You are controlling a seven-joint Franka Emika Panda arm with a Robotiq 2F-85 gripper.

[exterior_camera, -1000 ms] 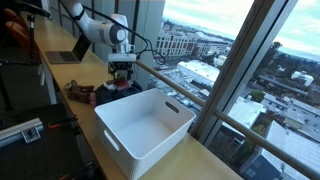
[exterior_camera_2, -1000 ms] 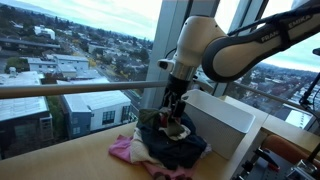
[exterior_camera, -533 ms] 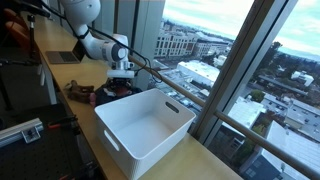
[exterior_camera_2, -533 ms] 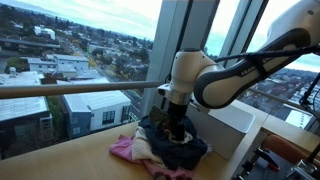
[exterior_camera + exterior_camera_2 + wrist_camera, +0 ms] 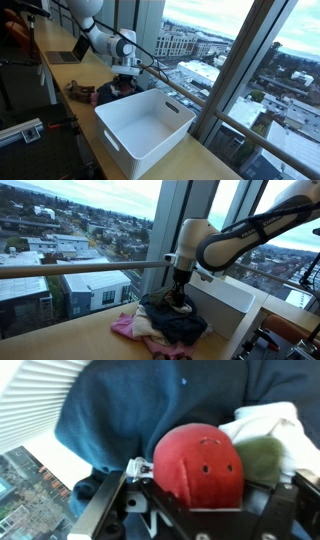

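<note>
Presently the gripper [image 5: 178,300] sits low on the pile of clothes [image 5: 170,328], which lies on the table [image 5: 85,345] just beside the white bin [image 5: 160,140], at the bin's end nearer the laptop [image 5: 62,57].

Tool: in the wrist view the jaws stand on either side of a rounded red piece [image 5: 195,460] with small holes in it. One fingertip [image 5: 140,468] touches its edge. The other jaw is partly masked by a green item [image 5: 262,460], so I cannot tell whether the tool is pressed home or only bracketing the piece.

Position of the piece: on top of the pile beside the bin, resting against a dark blue garment [image 5: 150,405], with a white cloth [image 5: 265,420] just beside it.

Progress, as judged: the approach is made and the jaws are set about the red piece. The piece has not left the pile. Every garment I can see, including a pink one [image 5: 125,330] at the pile's edge away from the bin, lies beside the bin, not in it.
</note>
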